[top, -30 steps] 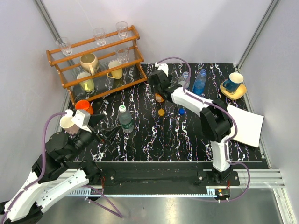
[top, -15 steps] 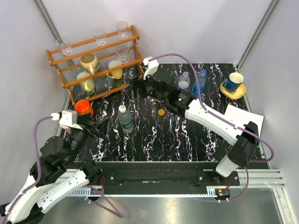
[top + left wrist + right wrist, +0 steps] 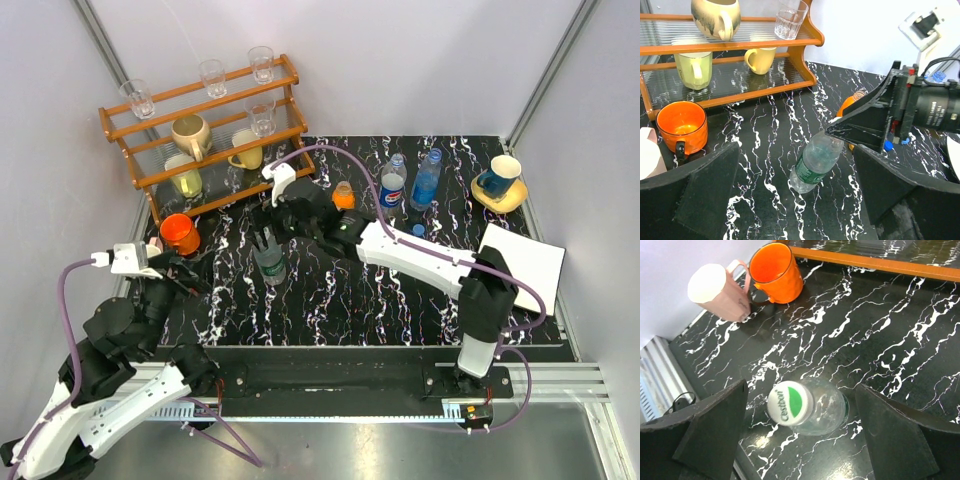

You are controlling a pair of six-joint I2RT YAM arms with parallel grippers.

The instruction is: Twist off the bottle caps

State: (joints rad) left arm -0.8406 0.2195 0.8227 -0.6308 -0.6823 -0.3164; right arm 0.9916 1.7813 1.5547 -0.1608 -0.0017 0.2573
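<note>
The clear green-label bottle [image 3: 271, 262] stands left of the middle of the table, its white-and-green cap [image 3: 790, 403] on. My right gripper [image 3: 267, 240] is open and hangs just above it, one finger on each side of the cap and not touching it. My left gripper [image 3: 200, 275] is open and empty, left of the bottle and pointing at it [image 3: 815, 162]. The squat orange bottle [image 3: 343, 195], the blue-red label bottle [image 3: 391, 185] and the translucent blue bottle [image 3: 426, 178] stand at the back.
A wooden rack [image 3: 200, 130] with glasses and mugs stands at the back left. An orange mug [image 3: 178, 232] and a pink mug [image 3: 720, 292] stand near the left edge. A loose blue cap [image 3: 418, 229], a blue cup on a yellow saucer [image 3: 498, 178] and a white sheet [image 3: 525, 265] are on the right.
My right arm has swung left from the back of the table to above the green-label bottle. My left arm has shifted slightly left.
</note>
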